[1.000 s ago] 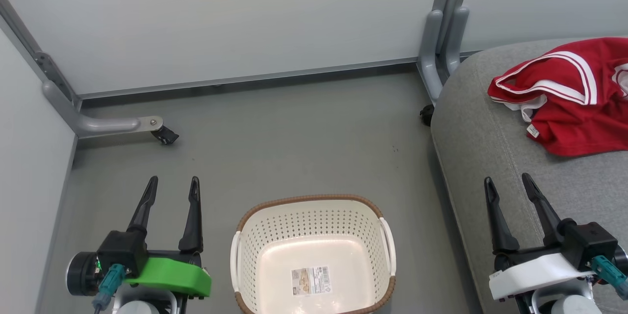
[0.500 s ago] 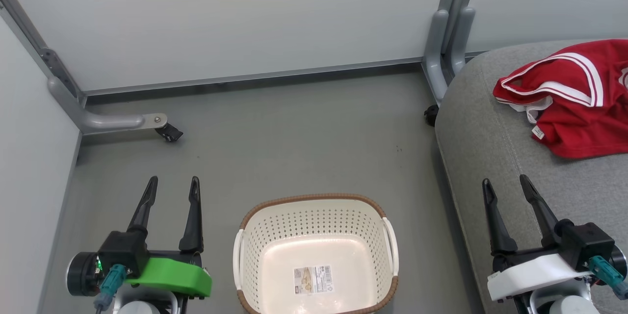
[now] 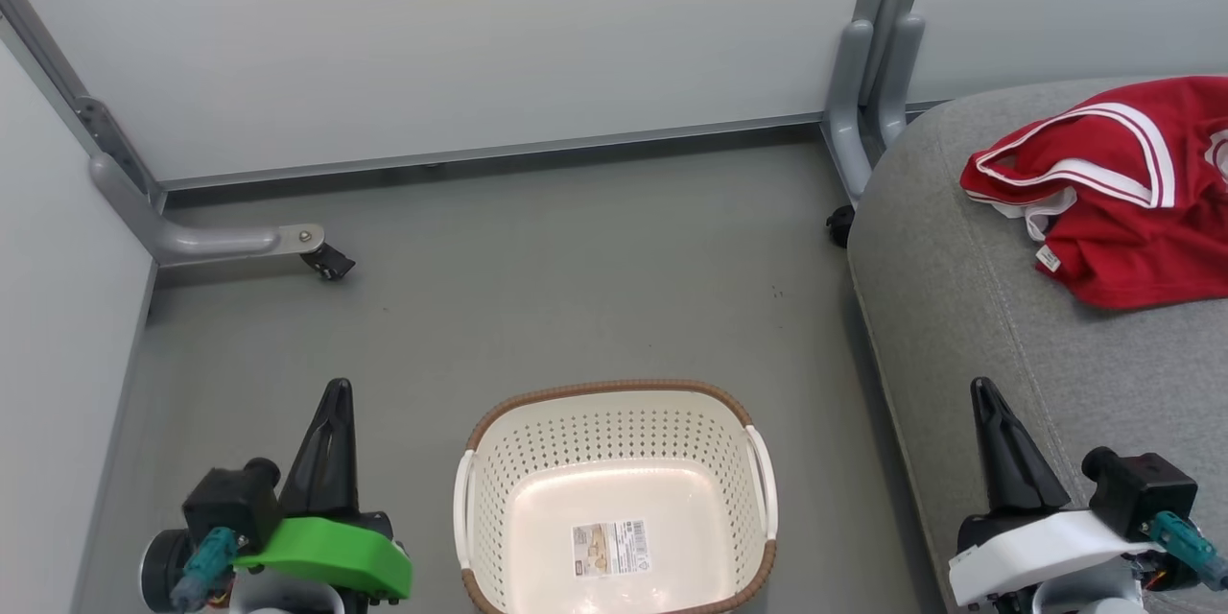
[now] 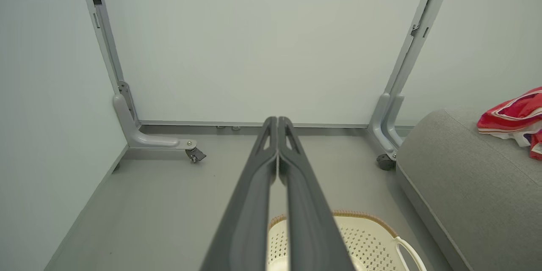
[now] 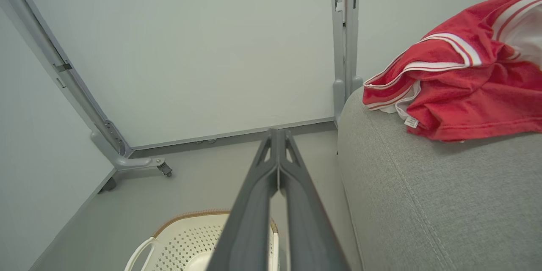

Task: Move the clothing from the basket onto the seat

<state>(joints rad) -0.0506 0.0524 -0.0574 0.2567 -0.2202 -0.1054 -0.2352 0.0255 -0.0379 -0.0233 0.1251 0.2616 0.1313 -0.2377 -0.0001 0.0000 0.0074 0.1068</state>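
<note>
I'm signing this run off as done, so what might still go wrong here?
The clothing lies bunched near the seat's rounded far corner and might slip off. The empty basket stands between the shut left gripper and right gripper; a swing of either might knock it.

left gripper gone from spread to closed, right gripper likewise

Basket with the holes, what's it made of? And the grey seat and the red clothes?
The basket looks like smooth, glossy cream plastic: neat punched holes, a shine on its floor. Its brown rim looks woven, perhaps moulded plastic too. The seat seems matte grey fabric, with a stitched seam. The clothing is soft red cloth, crumpled in folds.
</note>
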